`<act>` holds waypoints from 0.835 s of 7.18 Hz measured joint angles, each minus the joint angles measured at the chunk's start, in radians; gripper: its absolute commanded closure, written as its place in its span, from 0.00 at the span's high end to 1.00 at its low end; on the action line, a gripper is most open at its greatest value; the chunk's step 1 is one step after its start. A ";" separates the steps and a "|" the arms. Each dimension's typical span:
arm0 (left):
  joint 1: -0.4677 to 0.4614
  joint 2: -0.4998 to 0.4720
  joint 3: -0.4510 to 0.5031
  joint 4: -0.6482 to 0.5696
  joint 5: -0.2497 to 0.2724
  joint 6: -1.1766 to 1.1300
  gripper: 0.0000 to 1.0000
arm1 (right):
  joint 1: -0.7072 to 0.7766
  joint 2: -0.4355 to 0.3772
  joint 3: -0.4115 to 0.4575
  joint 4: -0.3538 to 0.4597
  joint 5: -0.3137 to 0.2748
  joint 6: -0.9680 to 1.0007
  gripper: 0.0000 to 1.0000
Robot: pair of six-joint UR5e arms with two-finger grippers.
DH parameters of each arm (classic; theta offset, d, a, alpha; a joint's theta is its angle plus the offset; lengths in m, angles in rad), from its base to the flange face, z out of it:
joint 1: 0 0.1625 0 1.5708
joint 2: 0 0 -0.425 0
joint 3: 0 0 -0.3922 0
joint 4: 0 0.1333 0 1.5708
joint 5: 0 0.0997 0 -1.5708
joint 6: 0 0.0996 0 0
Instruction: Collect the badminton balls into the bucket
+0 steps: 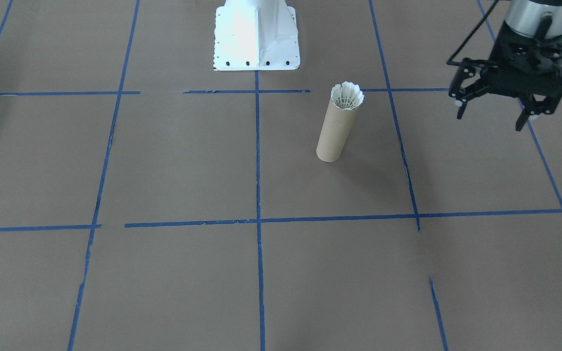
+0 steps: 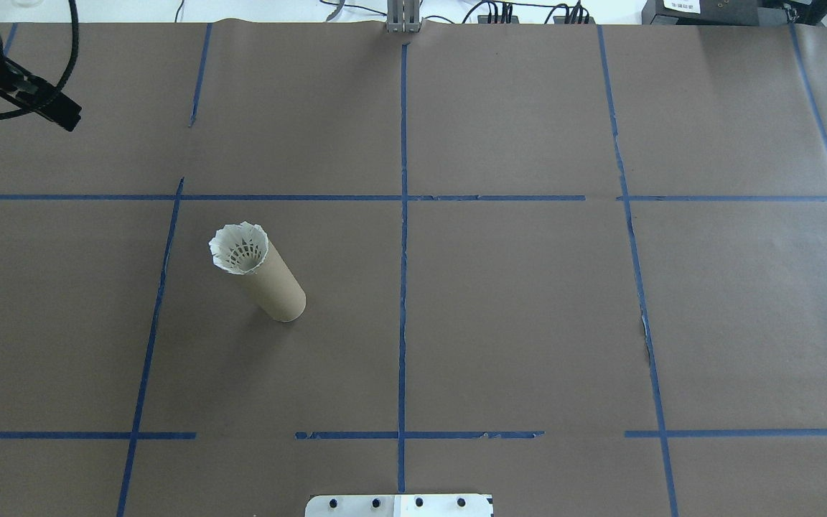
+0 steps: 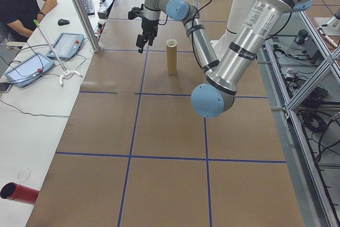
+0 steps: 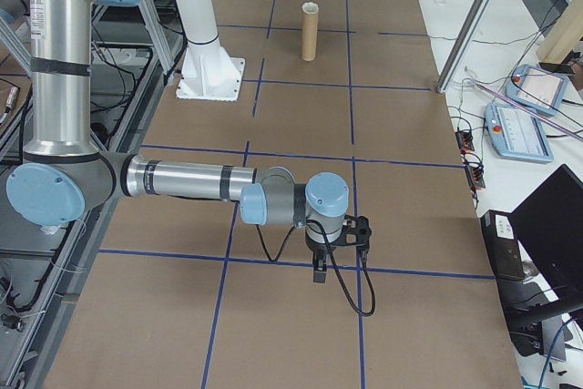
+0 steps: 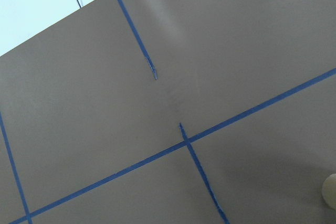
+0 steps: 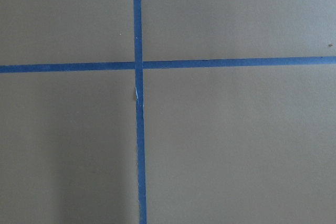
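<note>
While the shuttlecock (image 1: 347,95) sits in the upright tube's (image 1: 335,131) mouth at frame centre, the left gripper (image 1: 494,111) hangs spread and empty at upper right. The right gripper (image 4: 321,272) appears only in the right side view; I cannot tell its state.

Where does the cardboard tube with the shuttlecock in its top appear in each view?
Exterior front-facing: cardboard tube right of centre, upper half.
Overhead exterior: tube left of centre.
Exterior left: tube top centre, beside the left gripper.
Exterior right: tube at the top, far.
Left wrist-mounted: a pale round edge at lower right, perhaps it.
Right wrist-mounted: not in it.
Shared landmark: white robot base.
</note>
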 measured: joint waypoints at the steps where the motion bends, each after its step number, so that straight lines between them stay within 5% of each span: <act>1: -0.078 0.073 0.101 -0.115 -0.093 0.069 1.00 | 0.000 0.000 0.000 0.000 0.000 0.000 1.00; 3: -0.181 0.187 0.263 -0.231 -0.214 0.131 1.00 | 0.000 0.000 0.000 0.000 0.000 0.000 1.00; 6: -0.375 0.256 0.495 -0.255 -0.237 0.206 1.00 | 0.000 0.000 0.000 0.000 0.000 0.000 1.00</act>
